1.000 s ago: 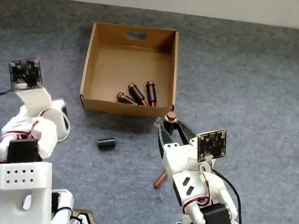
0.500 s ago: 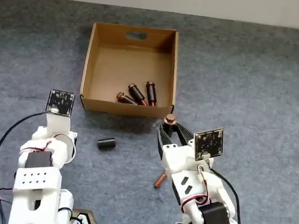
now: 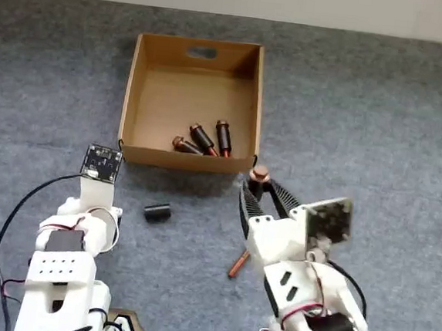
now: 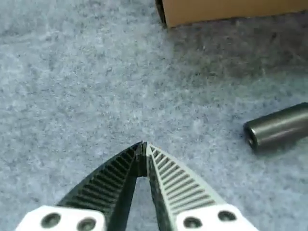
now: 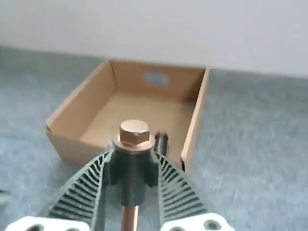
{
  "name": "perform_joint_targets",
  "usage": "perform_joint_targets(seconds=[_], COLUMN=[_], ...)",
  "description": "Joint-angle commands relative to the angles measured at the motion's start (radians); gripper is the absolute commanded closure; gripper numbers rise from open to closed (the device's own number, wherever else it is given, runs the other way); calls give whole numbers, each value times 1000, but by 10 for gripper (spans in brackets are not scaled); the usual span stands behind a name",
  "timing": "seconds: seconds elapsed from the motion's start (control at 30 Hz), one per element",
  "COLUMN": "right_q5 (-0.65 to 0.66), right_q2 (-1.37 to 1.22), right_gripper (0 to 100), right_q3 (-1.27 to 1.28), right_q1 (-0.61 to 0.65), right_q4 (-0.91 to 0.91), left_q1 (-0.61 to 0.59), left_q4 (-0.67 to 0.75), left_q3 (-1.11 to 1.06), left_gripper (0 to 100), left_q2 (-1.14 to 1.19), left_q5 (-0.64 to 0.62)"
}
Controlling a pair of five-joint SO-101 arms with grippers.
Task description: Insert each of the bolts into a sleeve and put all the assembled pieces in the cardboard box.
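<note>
Right wrist view, lower centre: black cylindrical sleeve [image 5: 131,179] holding copper hex-head bolt [image 5: 136,134] is clamped by right gripper [image 5: 131,163]; left gripper [image 4: 143,147] is closed

the cardboard box [image 3: 137,88] holds three assembled pieces [image 3: 204,139]. just outside its near right corner the right jaws clamp a copper-headed bolt [image 3: 259,173]. a black sleeve [image 3: 156,211] and a bare bolt [image 3: 236,267] lie apart on the bench [image 3: 381,110]

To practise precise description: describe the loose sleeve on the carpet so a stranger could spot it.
Start at the cardboard box on the grey carpet. Outside its wall facing the right gripper lies a short dark sleeve. Unlike the pieces in the box and that gripper, each holding a copper bolt, it shows none.
</note>
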State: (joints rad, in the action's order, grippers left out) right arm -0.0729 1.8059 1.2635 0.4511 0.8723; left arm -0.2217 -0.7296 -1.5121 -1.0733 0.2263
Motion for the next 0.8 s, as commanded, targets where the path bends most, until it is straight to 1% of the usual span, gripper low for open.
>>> perform_joint_targets(seconds=[0.0,0.1,0.37,0.63,0.67,0.77], right_q5=[-9,-11,-11,-12,-12,-12], right_q2=[-108,-300,-967,-1626,-1689,-1807], right_gripper=[992,992,992,992,992,992], right_q3=[-202,-332,-719,-1222,-1279,-1437], right_q1=[5,5,-1,-2,-12,-36], right_q4=[1,-5,-4,4,15,137], left_q1=[15,15,15,15,15,13], left_q4=[12,14,14,11,11,11], left_q3=[-7,-12,-13,-15,-15,-16], left_gripper=[979,979,979,979,979,979], left_q2=[-15,-15,-15,-15,-15,-15], left_q5=[5,5,6,6,6,6])
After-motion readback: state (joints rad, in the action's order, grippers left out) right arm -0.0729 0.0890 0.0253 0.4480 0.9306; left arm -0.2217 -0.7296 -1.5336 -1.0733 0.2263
